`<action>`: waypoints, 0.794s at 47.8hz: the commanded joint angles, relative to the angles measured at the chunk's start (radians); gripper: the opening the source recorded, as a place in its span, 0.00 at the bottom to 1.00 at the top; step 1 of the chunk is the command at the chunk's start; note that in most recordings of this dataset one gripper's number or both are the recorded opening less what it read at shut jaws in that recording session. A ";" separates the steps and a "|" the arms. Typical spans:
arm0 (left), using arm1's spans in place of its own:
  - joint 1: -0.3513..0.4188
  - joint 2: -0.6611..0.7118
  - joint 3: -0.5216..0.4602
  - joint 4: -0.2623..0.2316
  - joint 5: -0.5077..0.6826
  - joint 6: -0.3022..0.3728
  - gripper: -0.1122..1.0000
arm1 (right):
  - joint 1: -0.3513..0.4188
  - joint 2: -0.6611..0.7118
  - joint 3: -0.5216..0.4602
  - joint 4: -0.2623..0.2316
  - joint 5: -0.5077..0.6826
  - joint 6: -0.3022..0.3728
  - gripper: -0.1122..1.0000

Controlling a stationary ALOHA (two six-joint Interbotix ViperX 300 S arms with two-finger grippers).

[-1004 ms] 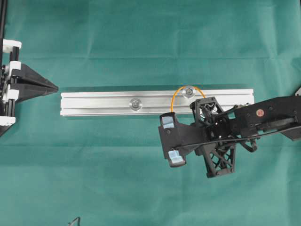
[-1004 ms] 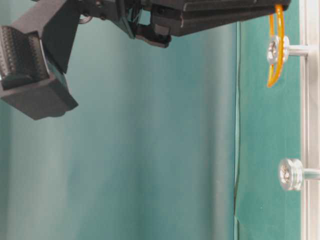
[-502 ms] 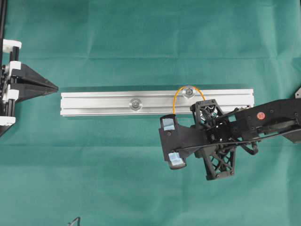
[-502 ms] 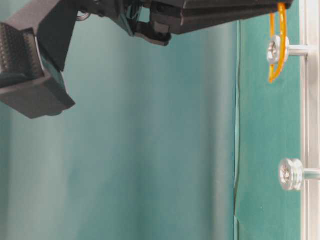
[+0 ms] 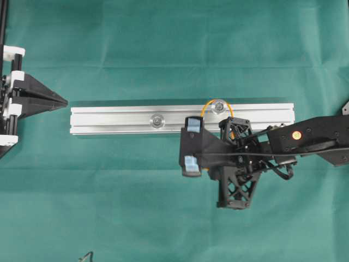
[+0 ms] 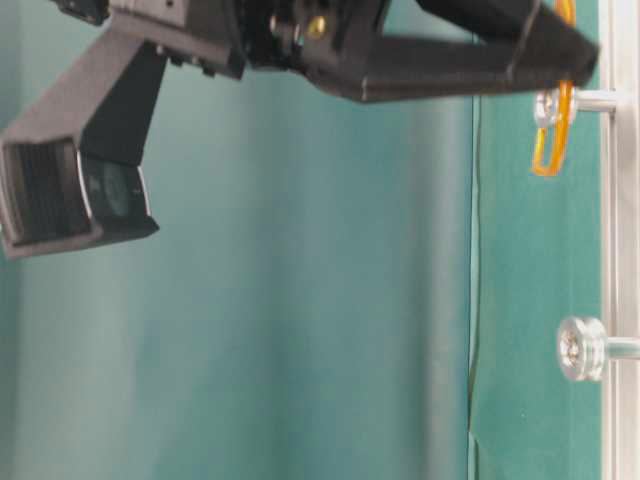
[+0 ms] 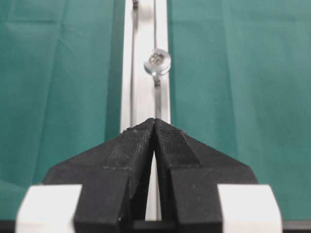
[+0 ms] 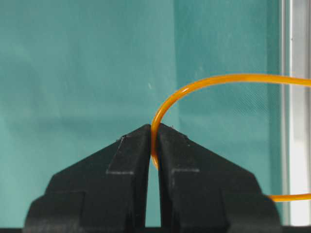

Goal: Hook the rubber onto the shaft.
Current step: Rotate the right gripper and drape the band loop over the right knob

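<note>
I've got the right hand pinching the orange rubber band, loop draped around the right shaft on the rail; left hand closed, idle.

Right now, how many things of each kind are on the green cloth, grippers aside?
Silver rail: 1
Shafts standing on the rail: 2
Orange rubber band: 1
Total: 4

The thin orange rubber band is an open loop, pinched at one end, arching round the silver knob-headed shaft standing on the aluminium rail.
</note>
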 commanded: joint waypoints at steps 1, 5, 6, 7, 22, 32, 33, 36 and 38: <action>0.003 0.005 -0.025 0.002 -0.005 0.000 0.10 | -0.005 -0.011 -0.015 -0.002 -0.038 0.069 0.16; 0.002 0.003 -0.025 0.002 -0.005 0.000 0.10 | -0.009 -0.009 -0.015 -0.002 -0.046 0.146 0.16; 0.002 0.003 -0.026 0.002 -0.005 0.000 0.10 | -0.011 -0.008 -0.015 -0.003 -0.046 0.163 0.16; 0.002 0.003 -0.025 0.002 -0.005 0.000 0.10 | -0.011 -0.006 -0.015 -0.005 -0.048 0.179 0.16; 0.002 0.003 -0.025 0.002 -0.005 0.002 0.10 | -0.034 0.002 -0.028 -0.049 -0.064 0.371 0.16; 0.002 0.003 -0.025 0.002 -0.005 0.002 0.10 | -0.041 0.014 -0.048 -0.048 -0.126 0.419 0.16; 0.003 0.003 -0.025 0.002 -0.005 0.002 0.10 | -0.043 0.017 -0.051 -0.049 -0.132 0.422 0.16; 0.002 0.002 -0.025 0.002 -0.005 0.002 0.10 | -0.044 0.023 -0.060 -0.049 -0.147 0.431 0.16; 0.002 0.002 -0.025 0.002 -0.005 0.002 0.10 | -0.046 0.028 -0.069 -0.049 -0.155 0.436 0.16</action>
